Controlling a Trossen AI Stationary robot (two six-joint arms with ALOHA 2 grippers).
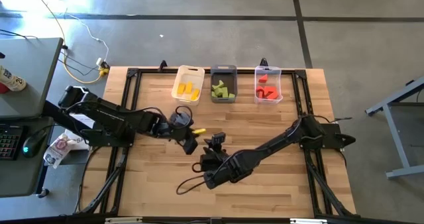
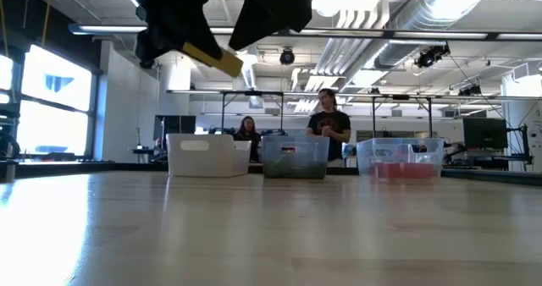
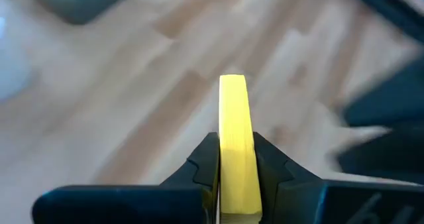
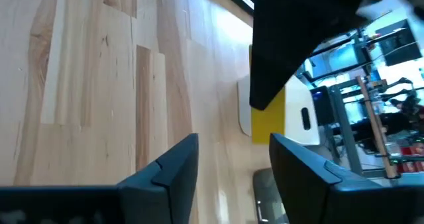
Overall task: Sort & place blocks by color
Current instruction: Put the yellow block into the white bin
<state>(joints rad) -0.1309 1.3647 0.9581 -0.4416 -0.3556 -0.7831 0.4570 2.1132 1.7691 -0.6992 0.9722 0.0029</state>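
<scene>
Your three bins sit in a row along the far edge of the bench (image 1: 159, 184). The white bin (image 1: 188, 85) holds yellow blocks (image 1: 187, 91); the grey bin (image 1: 223, 83) holds light green blocks (image 1: 222, 89); the clear bin (image 1: 267, 84) holds red blocks (image 1: 265, 88), which show through its wall in the low view.

One yellow block (image 3: 236, 151) is off the bench surface. Your left end effector (image 3: 236, 174) is pinching it, fingers pressed against both flat sides, above the middle of the bench, nearer than the white bin.

Your right end effector (image 4: 232, 164) hangs just beside the left one with its fingers spread, nothing between them; the yellow block shows just beyond its fingertips.

Two people stand in the room behind the bins.
</scene>
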